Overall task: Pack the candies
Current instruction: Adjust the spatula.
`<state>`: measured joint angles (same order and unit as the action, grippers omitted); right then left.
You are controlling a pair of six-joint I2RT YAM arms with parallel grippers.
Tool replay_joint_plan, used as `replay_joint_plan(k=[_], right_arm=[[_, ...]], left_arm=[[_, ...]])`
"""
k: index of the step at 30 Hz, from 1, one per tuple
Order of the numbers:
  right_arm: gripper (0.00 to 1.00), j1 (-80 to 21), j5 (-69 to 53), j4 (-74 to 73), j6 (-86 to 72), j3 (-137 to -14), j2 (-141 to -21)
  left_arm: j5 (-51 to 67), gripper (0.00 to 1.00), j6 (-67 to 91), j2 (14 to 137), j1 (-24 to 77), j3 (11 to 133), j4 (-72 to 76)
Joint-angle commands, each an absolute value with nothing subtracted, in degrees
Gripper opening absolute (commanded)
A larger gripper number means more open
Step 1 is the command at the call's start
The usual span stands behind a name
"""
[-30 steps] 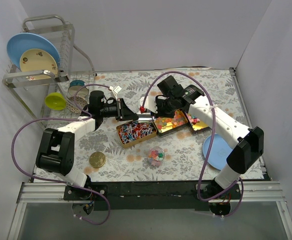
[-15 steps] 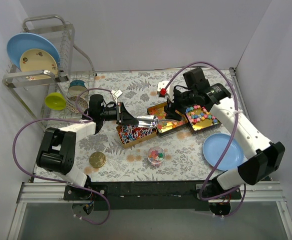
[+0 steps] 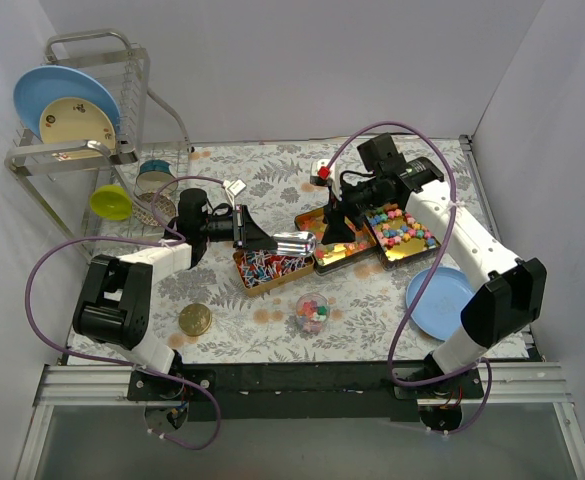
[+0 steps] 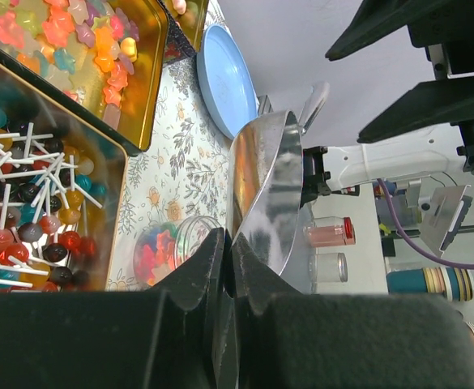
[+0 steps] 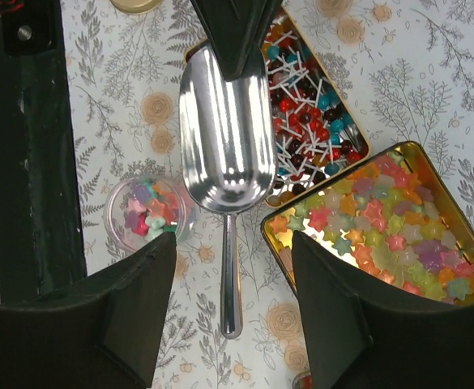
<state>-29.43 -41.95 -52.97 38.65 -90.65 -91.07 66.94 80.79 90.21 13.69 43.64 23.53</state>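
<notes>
My left gripper point(image 4: 223, 247) is clamping tight on the bowl rim of one shiny metal scoop point(image 3: 294, 241). My right gripper point(image 5: 232, 251) is hovering above the scoop's thin handle with its fingers point(image 5: 131, 316) spread apart, gripping nothing. The candies point(image 5: 366, 219) are lying below in three gold tin trays point(image 4: 154, 77), one kind to each. Just near of my left gripper are the red and blue lollipops on white sticks point(image 3: 269, 266). To their right, under my right gripper, are the star-shaped gummies point(image 3: 340, 248), and farther right the pastel candies point(image 3: 402, 230). One small clear jar point(image 3: 313, 312) holding a few sweets is standing near of the trays. One round gold lid point(image 3: 194, 320) is lying near left and one blue plate point(image 3: 440, 303) near right.
</notes>
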Motion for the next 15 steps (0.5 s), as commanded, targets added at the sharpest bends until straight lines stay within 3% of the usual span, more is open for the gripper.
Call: replay_joint_plan(k=[1, 15], right_arm=[[0.65, -28.57, -40.96, -54.67, 41.04, -91.42, -91.14], [0.50, -28.74, -38.85, -53.96, 45.44, -89.56, -92.64]], left_arm=[[68.64, 0.00, 79.89, 87.45, 13.62, 43.33, 23.29], [68.73, 0.00, 81.91, 87.19, 12.92, 42.89, 24.96]])
